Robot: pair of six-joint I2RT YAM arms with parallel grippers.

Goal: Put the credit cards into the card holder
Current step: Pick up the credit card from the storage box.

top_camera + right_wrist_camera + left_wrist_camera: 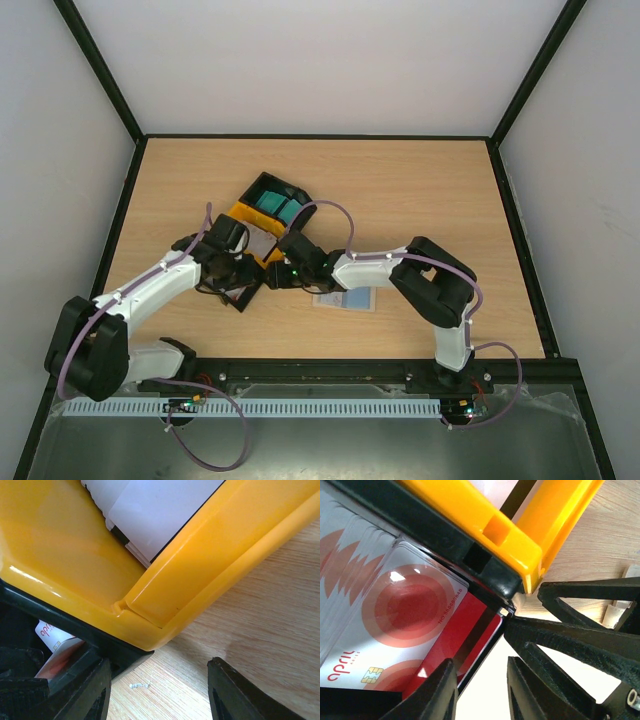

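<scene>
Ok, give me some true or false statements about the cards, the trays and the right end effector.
1. The teal cards sit in the far black tray. True.
2. The right end effector is clamped on a white card. False: its jaws stand apart over the bare wooden table.
3. The red-circle cards lie in the yellow tray. False: they lie in the near black tray beside it.
4. The yellow tray holds white cards. True.

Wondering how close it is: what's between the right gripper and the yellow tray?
Only bare wooden table with a pale speck, seen in the right wrist view between the right gripper and yellow tray.
</scene>
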